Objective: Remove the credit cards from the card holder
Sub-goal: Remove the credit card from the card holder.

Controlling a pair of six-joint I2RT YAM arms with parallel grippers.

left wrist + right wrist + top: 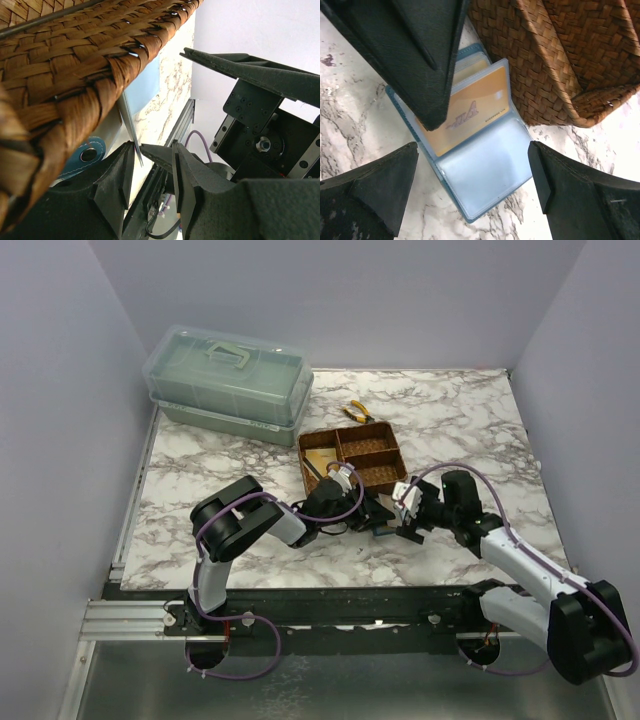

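Card holder [485, 175] open on desk [350, 100], tray [560, 60] just beside it.
Right hand [472, 150] wide over holder; left hand [154, 147] narrow, holder's flap edge between fingers [115, 190]; yellow card [470, 110] sleeved.

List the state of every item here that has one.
Teal-blue card holder: lying open on marble table.
Orange credit card: sleeved inside the holder.
Green lidded plastic box: lid shut.
Left gripper: jaws apart, finger over holder.
Right gripper: wide open above holder.
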